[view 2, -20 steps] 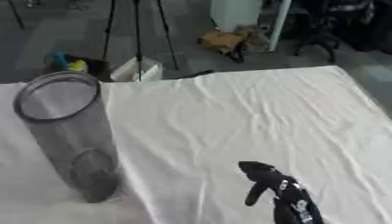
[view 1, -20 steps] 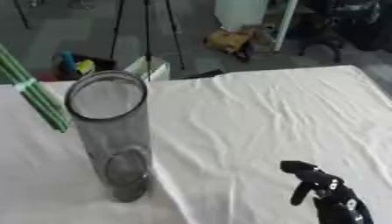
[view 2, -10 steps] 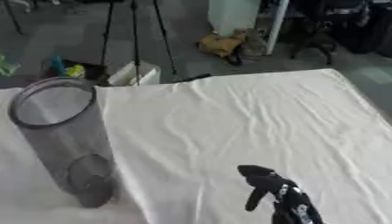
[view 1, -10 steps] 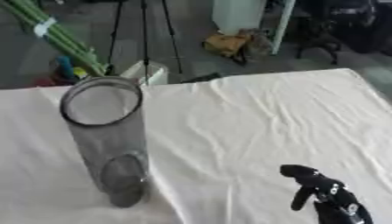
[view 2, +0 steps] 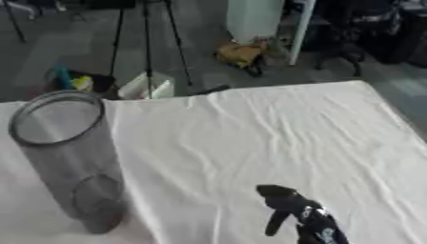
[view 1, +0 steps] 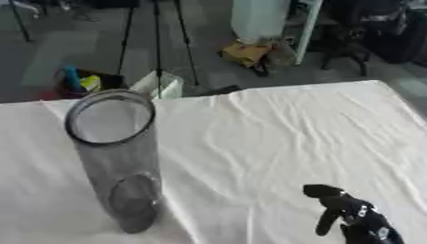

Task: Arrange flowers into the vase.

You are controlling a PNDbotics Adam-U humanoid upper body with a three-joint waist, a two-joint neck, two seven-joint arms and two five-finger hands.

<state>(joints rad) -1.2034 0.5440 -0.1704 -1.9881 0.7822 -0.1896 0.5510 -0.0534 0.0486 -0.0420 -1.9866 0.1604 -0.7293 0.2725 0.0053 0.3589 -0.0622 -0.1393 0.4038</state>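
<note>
A tall clear grey cylinder vase (view 1: 116,162) stands upright on the left side of the white tablecloth (view 1: 275,128), and nothing shows through its open mouth. No flowers or stems show in either view. My right hand (view 1: 353,215) rests low at the bottom right, well away from the vase, with its black fingers relaxed, pointing up and holding nothing. My left hand is out of sight.
The cloth is wrinkled and runs to the table's far edge. Beyond that edge, on the floor, are a tripod (view 1: 156,33), a small white box (view 1: 160,85), a bin of coloured items (view 1: 79,83) and a yellow-brown bundle (view 1: 246,52).
Green stems beside the vase's left a second ago rose to the upper left and have now left the view. The right hand has hardly moved.
</note>
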